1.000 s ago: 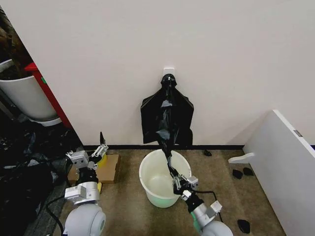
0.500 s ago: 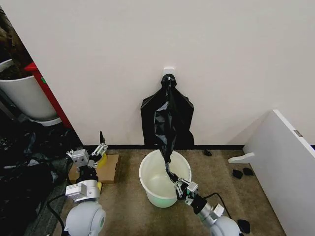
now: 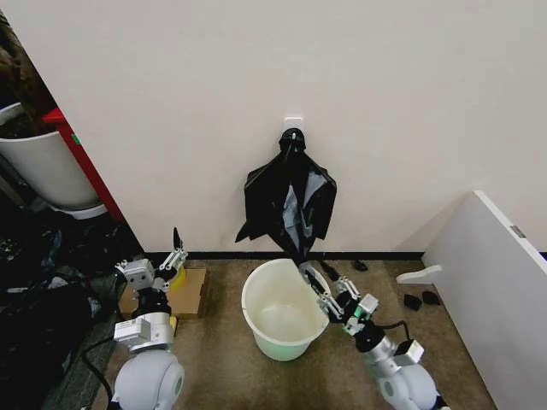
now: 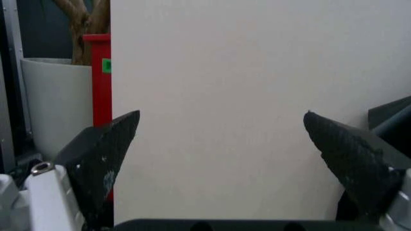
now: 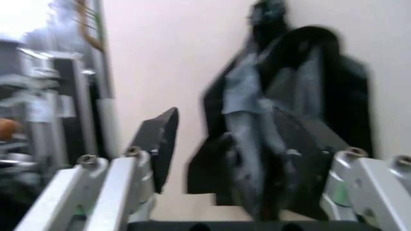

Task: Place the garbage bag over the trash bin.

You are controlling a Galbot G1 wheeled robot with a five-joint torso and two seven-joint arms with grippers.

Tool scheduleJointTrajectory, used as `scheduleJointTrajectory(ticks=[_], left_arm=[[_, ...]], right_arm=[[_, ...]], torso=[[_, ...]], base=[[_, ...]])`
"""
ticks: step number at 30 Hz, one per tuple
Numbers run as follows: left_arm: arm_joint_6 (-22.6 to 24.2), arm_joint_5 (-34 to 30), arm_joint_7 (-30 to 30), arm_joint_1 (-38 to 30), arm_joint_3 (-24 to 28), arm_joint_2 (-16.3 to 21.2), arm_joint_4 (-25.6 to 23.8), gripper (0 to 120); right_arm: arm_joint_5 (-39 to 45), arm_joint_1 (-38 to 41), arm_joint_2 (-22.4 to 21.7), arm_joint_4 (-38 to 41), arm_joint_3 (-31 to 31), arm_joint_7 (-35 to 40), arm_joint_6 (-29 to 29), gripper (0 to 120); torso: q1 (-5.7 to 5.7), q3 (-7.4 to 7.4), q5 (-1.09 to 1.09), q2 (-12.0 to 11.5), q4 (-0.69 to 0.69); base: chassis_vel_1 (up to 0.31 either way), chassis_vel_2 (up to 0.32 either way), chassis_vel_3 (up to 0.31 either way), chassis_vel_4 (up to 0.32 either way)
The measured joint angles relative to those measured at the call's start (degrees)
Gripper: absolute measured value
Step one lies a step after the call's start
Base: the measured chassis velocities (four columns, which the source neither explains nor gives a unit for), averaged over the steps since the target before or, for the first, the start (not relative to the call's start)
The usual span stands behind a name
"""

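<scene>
Head view, garbage bag hanging lengthwise down wall above trash bin, both grippers spread, empty

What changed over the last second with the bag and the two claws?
The right claw swung from over the trash bin to its right rim, and the garbage bag strand it had stretched now hangs back by the wall. The left claw stayed parked, open, left of the bin.

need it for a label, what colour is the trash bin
Cream-white, with a pale green tint at the base; the trash bin shows best in the head view.
</scene>
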Motion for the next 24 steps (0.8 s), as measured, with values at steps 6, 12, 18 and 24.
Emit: scheduleJointTrajectory(ticks=[6,12,18,24], left_arm=[[-0.07,0.45,-0.02,0.34,-0.06,-0.20,-0.06,100],[-0.07,0.66,-0.03,0.50,-0.19,-0.27,-0.08,100],[0.01,0.67,-0.09,0.58,-0.74,-0.14,-0.01,100],[0.04,0.71,-0.14,0.40,-0.74,-0.44,0.22,100]], right_arm=[[-18.17,5.31,1.40,-1.01,-2.17,17.34,-2.08,84],[-27.46,10.50,2.42,-3.71,-4.08,24.42,-4.82,98],[-28.61,14.71,3.35,-5.27,-6.76,27.64,-9.18,81],[-28.48,15.42,3.59,-6.28,-6.43,27.98,-10.06,55]], torso=[[0.00,0.00,0.00,0.00,0.01],[0.00,0.00,0.00,0.00,0.01],[0.00,0.00,0.00,0.00,0.01],[0.00,0.00,0.00,0.00,0.00]], base=[[0.000,0.000,0.000,0.000],[0.000,0.000,0.000,0.000],[0.000,0.000,0.000,0.000],[0.000,0.000,0.000,0.000]])
